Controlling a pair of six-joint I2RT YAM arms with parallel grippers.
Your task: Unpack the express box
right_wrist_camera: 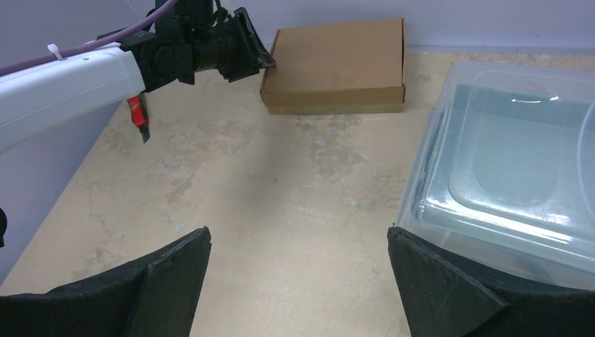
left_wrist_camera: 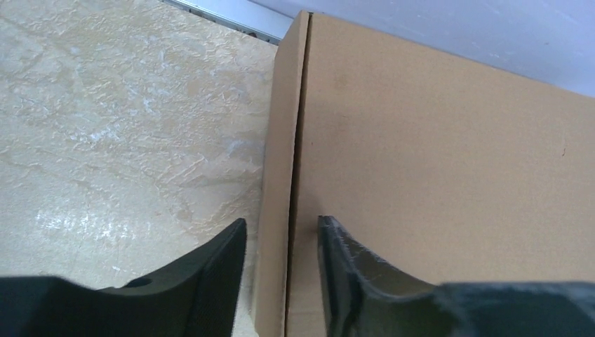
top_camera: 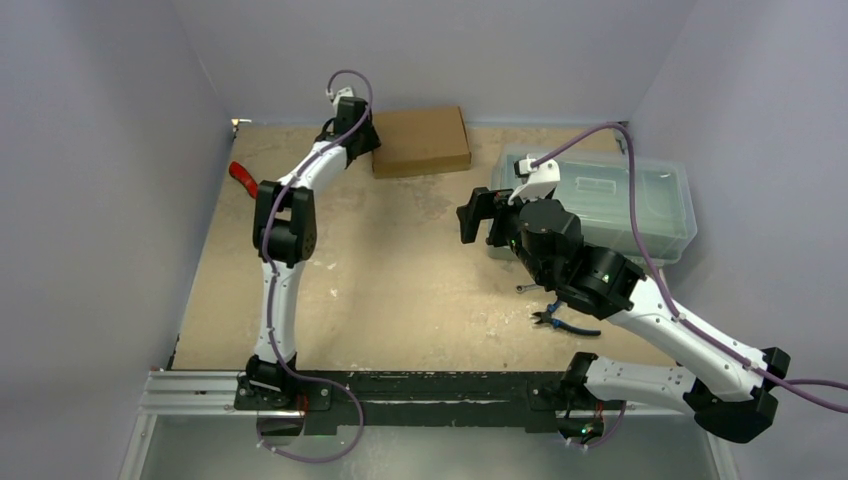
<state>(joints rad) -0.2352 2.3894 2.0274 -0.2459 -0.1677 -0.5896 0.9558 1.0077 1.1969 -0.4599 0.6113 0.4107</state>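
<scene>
The express box (left_wrist_camera: 435, 175) lies closed on the desk (left_wrist_camera: 105, 126), its side edge between the parted fingers of the left hand (left_wrist_camera: 281, 228), seemingly not pinched, while the right hand (right_wrist_camera: 298, 239) hovers spread wide, the box well ahead of it and a clear bin (right_wrist_camera: 505, 161) just to its right.

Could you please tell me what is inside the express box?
Its contents cannot be seen: the box lies shut, flap down. The left gripper straddles its side edge.
</scene>
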